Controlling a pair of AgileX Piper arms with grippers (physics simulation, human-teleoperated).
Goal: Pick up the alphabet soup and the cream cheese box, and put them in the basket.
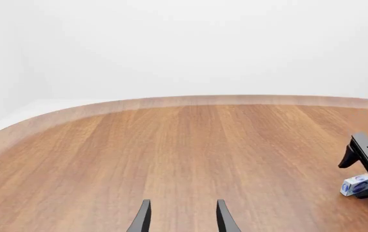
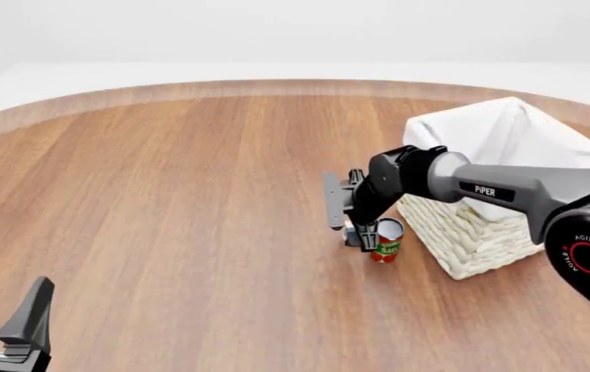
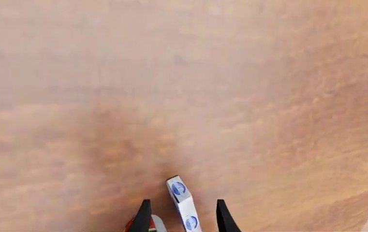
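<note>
The cream cheese box (image 3: 182, 202), pale blue and white, stands on edge on the wooden table between the fingers of my right gripper (image 3: 183, 203). The jaws are open, with a gap on each side of the box. The left wrist view shows the same box (image 1: 357, 185) on the table under the right gripper (image 1: 364, 166). The cream-white basket (image 2: 502, 167) stands just right of the right gripper (image 2: 355, 232). My left gripper (image 2: 0, 304) is open and empty at the near left edge. The alphabet soup is out of view.
A red and green labelled can (image 2: 386, 241) stands right beside the box, between the right gripper and the basket wall; a sliver of this can (image 3: 134, 225) shows by one finger. The table's curved far edge (image 2: 274, 85) runs across the back.
</note>
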